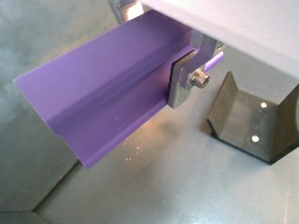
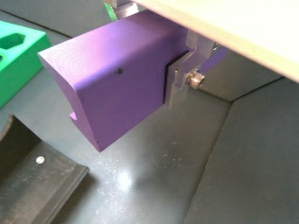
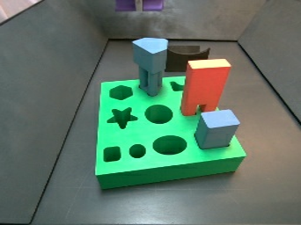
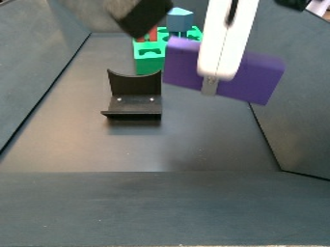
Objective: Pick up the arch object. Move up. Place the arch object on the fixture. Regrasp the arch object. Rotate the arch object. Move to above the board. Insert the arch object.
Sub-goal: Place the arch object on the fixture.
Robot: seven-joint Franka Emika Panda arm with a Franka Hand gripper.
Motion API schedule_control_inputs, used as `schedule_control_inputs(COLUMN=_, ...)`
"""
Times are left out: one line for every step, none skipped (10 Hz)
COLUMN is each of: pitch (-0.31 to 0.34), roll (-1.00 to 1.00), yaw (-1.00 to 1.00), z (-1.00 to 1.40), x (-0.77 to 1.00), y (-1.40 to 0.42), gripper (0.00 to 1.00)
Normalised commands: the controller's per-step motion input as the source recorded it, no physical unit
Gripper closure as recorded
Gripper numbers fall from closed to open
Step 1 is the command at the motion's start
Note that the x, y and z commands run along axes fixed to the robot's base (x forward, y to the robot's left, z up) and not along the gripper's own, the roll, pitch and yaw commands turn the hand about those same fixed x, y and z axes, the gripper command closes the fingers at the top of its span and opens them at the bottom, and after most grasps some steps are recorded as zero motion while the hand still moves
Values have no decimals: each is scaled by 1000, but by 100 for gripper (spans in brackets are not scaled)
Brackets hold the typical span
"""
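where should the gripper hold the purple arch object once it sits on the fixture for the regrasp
Probably across its two broad flat faces near one end, coming from above. The arch object is a long slab, and those parallel faces suit the flat plates of the gripper, which is shut on the middle of it now, in the air beside the fixture. A grip there should leave the other end free for the board.

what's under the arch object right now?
Nothing touches it: the hand holds the arch object in the air over bare dark floor. The fixture stands off to one side, its top empty. The floor right beneath the block shows in both wrist views.
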Motion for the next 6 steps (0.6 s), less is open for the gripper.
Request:
schedule_control_inputs(pitch=106, roll=64, yaw=17, z=590, x=-17, y=-5, gripper=100)
schedule_control_inputs(pitch=108, roll=66, yaw=17, z=506, x=-13, y=-2, gripper=100)
schedule_control_inputs(pitch=120, roll=68, yaw=19, z=339, x=-6, y=0, gripper=100)
schedule_control_inputs(pitch=124, roll=66, yaw=22, z=216, x=-1, y=2, gripper=100)
schedule_control_inputs(pitch=-31, roll=27, yaw=1000, z=275, x=1000, y=-850, gripper=100)
schedule_control_inputs(pitch=-31, roll=26, yaw=1000, z=254, x=1000, y=-847, gripper=100)
